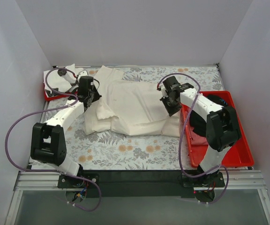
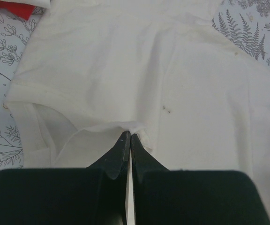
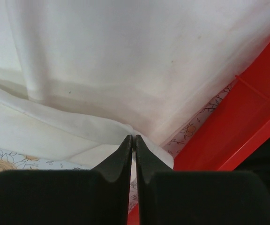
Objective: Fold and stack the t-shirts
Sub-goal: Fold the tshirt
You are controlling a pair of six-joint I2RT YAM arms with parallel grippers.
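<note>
fabric covers the middle of the table (image 1: 125, 151) – one cream-white t-shirt (image 1: 135, 105), rumpled and partly doubled over, with thick folds bunched along its near edge and a sleeve reaching toward the far left. the table under it has a floral, fern-printed surface.

the left gripper (image 1: 91, 100) sits at the shirt's left side. in the left wrist view its fingers are pressed together at the tips (image 2: 128, 139), right where a folded hem of the cream-white t-shirt (image 2: 139, 70) meets them, so it is clamped on that edge of cloth. the right gripper (image 1: 170, 106) is at the shirt's right side, just beside the red tray (image 1: 240, 154) on the right. in the right wrist view its fingers are likewise together (image 3: 134, 140), pinching a corner of the cream-white t-shirt (image 3: 139, 61), which hangs over the fingertips, with the tray's wall (image 3: 238, 122) close on the right.

something dark lies in the right tray, mostly hidden by the right arm – i cannot tell what it is. at the far left corner a second red tray (image 1: 48, 97) holds a white t-shirt with black marks (image 1: 60, 78), well apart from the cream one.
</note>
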